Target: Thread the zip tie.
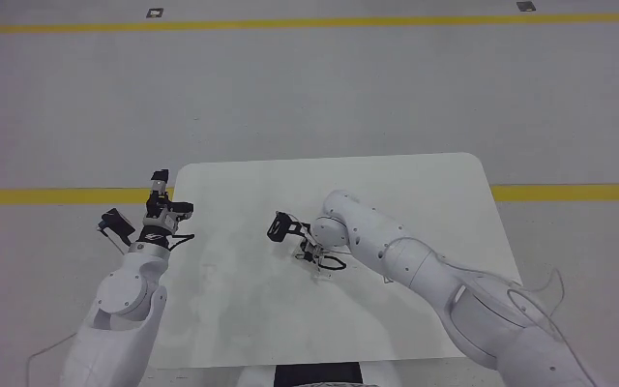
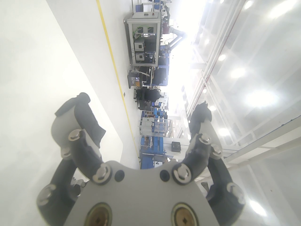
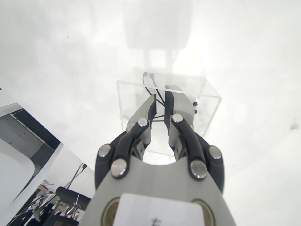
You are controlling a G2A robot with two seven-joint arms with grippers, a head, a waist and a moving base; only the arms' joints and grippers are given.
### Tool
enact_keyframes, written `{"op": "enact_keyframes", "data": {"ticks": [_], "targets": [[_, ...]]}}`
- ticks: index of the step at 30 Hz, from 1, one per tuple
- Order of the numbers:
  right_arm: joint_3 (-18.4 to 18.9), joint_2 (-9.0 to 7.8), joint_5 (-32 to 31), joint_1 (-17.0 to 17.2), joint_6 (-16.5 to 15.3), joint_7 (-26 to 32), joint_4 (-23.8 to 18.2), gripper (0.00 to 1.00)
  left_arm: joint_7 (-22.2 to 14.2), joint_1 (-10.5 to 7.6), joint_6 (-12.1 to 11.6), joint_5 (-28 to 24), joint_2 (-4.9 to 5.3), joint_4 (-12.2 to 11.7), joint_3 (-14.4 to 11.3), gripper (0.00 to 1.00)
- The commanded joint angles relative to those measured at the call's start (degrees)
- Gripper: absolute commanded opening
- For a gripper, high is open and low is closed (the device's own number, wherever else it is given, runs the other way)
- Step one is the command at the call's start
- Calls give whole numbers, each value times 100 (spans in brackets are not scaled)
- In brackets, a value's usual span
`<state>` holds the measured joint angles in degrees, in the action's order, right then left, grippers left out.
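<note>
Table [image 1: 387,193]: white with rounded corners; its bare top lies under the right wrist view [image 3: 70,24].
Right arm [image 1: 416,261]: stretched across the table toward its middle.
Left arm [image 1: 126,290]: at the table's left edge, wrist raised.
Clear box [image 3: 209,111]: small, see-through, open-topped, standing on the table near its middle [image 1: 322,273].
Left gripper [image 2: 142,104]: spread wide with nothing between the fingers, beside the table's left edge [image 1: 160,189].
Right gripper [image 3: 160,97]: tips dipped into the clear box [image 1: 311,253], fingers drawn near each other with a narrow gap showing between the pads.
Zip ties [image 3: 152,75]: several thin black strands with small square heads, inside the clear box. Some strands cross the gap between the right gripper's fingers, and two heads rest against the box wall.
</note>
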<state>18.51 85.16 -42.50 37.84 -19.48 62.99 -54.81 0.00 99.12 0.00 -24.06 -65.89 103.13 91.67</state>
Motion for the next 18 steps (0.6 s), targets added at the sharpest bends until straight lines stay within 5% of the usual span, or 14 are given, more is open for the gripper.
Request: {"op": "enact_keyframes", "data": {"ticks": [1,7,18], "targets": [[6,17,-14,6,0,-4,34,3,0,0,0,0,0,0,0,100],[29,62,-82,24,0,13,85,16,0,0,0,0,0,0,0,100],[141,45,-270,59,0,78,-87,20,0,0,0,0,0,0,0,100]]}}
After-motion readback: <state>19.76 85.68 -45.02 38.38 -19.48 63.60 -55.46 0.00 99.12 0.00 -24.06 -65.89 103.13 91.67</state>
